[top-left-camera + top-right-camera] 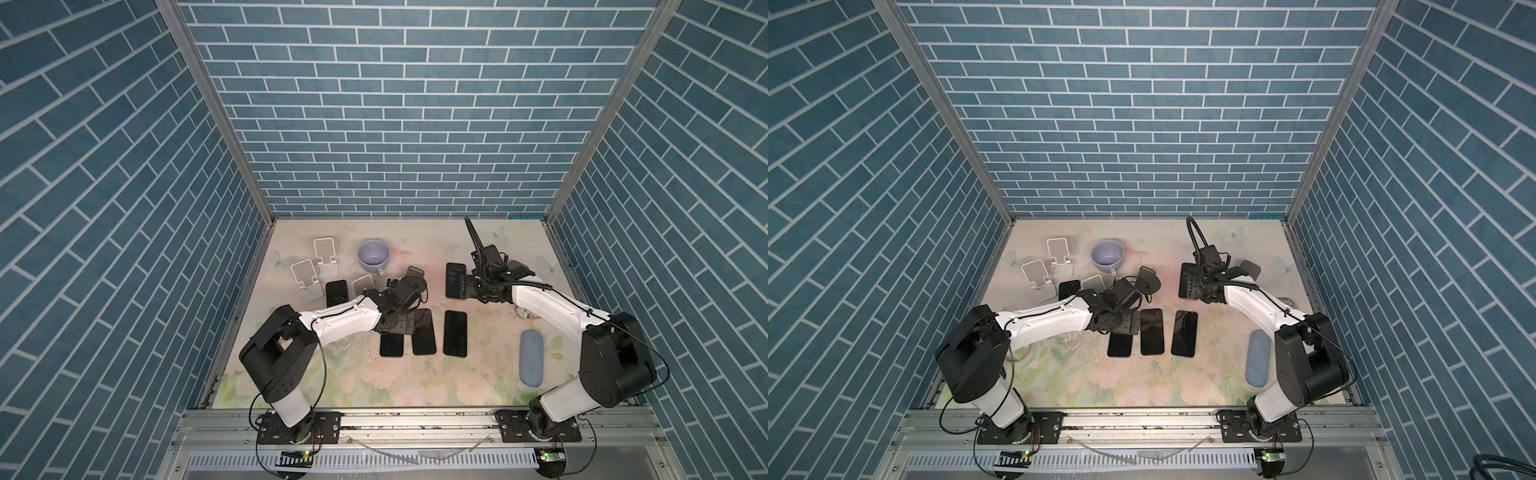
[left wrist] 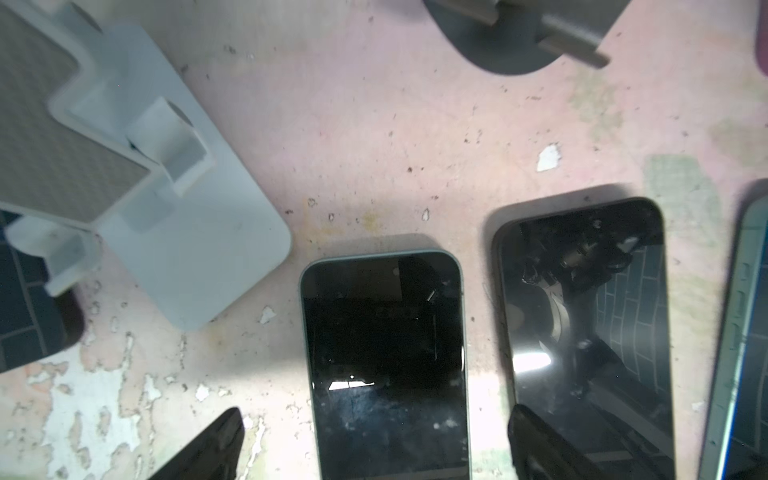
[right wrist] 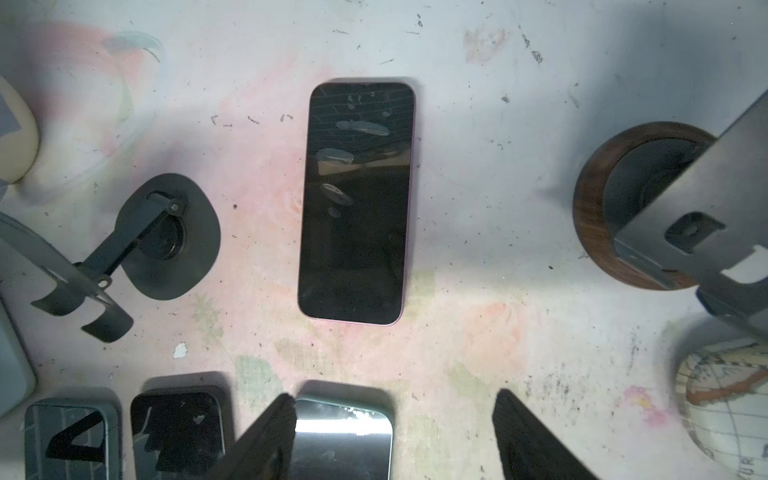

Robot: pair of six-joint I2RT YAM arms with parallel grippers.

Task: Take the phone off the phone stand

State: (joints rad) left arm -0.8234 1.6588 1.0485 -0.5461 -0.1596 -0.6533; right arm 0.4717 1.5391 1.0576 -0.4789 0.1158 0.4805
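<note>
Left wrist view shows what the arm hides in both top views: left gripper (image 2: 374,411) spread wide around the phone (image 2: 386,365), untouched, flat on the table (image 2: 374,124) beside the white phone stand (image 2: 187,232). Right gripper (image 3: 395,395) gapes, holding nothing. Lavender cup (image 1: 374,254): bare inside.

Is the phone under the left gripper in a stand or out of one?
Out. The phone lies flat on the table, screen up, apart from the white stand; the left gripper is open, one finger each side.
</note>
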